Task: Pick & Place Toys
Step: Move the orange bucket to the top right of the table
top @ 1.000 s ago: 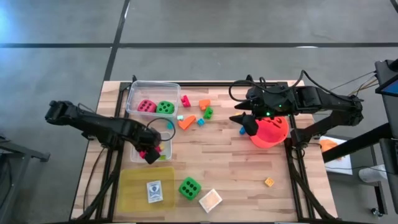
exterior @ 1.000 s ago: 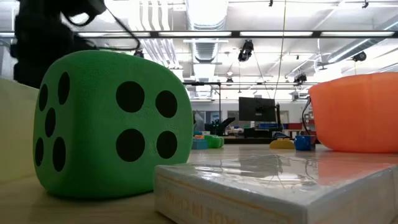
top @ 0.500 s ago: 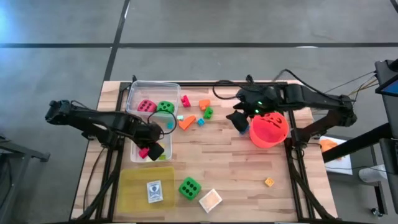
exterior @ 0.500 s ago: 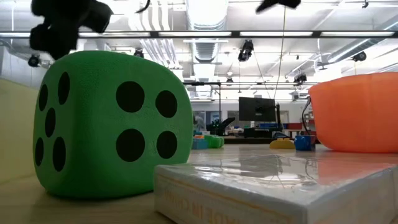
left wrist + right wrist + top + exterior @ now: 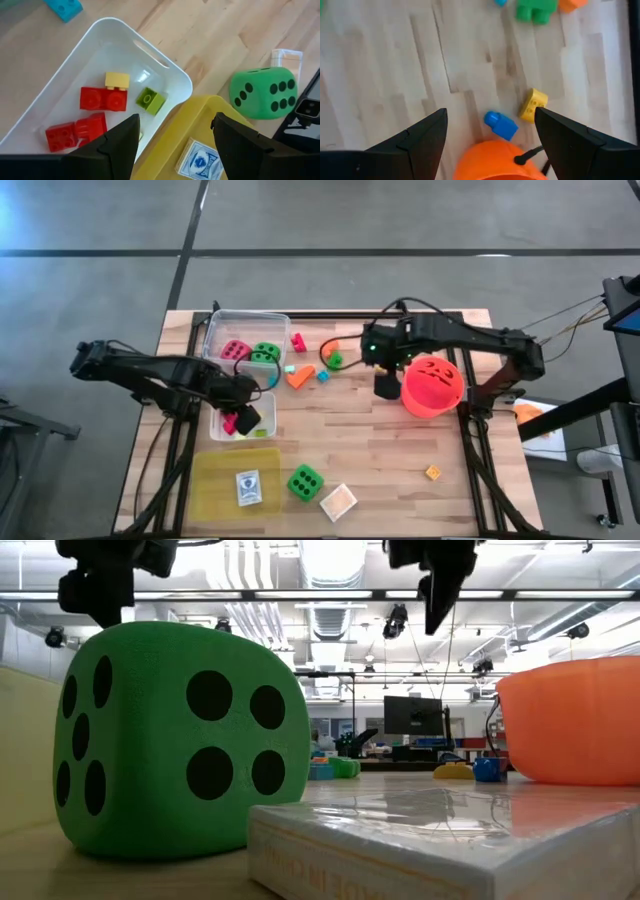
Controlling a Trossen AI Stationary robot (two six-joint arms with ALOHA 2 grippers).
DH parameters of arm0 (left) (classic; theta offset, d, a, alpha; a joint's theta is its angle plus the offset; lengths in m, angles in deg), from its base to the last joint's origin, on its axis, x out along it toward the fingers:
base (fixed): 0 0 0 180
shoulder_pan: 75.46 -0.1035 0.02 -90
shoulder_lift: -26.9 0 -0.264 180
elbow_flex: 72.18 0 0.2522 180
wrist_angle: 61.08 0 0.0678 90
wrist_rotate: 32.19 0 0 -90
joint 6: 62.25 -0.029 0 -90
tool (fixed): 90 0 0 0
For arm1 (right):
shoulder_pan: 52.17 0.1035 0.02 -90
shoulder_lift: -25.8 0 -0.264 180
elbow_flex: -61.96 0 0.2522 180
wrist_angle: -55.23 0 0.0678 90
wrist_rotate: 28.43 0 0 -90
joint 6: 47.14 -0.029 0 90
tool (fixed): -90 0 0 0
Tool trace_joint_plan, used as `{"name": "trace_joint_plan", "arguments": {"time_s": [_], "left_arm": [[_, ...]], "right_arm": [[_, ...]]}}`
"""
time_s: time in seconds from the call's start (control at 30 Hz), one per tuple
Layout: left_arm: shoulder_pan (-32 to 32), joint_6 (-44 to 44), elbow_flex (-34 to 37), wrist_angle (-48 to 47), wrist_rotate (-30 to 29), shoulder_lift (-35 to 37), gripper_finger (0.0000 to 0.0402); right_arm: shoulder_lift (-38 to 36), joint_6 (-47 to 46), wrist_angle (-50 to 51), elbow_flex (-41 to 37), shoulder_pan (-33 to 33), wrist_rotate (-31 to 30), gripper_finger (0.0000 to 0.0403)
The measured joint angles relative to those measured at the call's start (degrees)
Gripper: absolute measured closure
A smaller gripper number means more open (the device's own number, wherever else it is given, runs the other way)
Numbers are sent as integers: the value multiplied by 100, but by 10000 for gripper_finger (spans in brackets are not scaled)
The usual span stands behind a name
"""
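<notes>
Green die (image 5: 304, 481): table's 6 o'clock, beside flat card (image 5: 337, 501). Left gripper (image 5: 243, 420): 9 o'clock, over white tub (image 5: 172, 82), fingers apart, empty. Right gripper (image 5: 384, 383): 1 o'clock beside orange bucket (image 5: 434, 387), parted, empty; blue block (image 5: 501, 125) below.

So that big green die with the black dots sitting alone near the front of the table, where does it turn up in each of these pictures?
High view: green die near the front edge, beside the yellow tray.
Low view: it fills the left half.
Left wrist view: at the right, past the tray's corner.
Right wrist view: just a sliver at the top left corner.
Shared landmark: the yellow tray, next to the die wherever both show.
</notes>
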Motion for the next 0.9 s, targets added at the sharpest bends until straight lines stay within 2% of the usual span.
{"name": "trace_joint_plan", "arguments": {"time_s": [0.1,0.17,0.23,0.3,0.4,0.5,0.73,0.9], "left_arm": [[11,2,0,2,0,132,162],[11,5,-4,8,-3,249,162],[11,27,-4,7,-48,362,162],[11,91,-4,7,-108,469,162],[11,177,-4,9,-253,607,162],[11,190,-4,21,-323,674,162],[0,172,-4,26,-327,708,162],[0,170,-4,26,-325,704,162]], "right_arm": [[197,266,78,0,-2,-123,111],[286,14,255,-1,-2,-421,111],[297,-684,546,-2,-26,-633,111],[265,-1595,933,-2,-57,-580,111],[147,-2655,1437,-24,-38,-385,111],[-101,-3358,1295,-206,49,74,111],[-521,-4066,1216,-1026,201,162,111],[-691,-3857,847,-1362,587,3,121]]}}
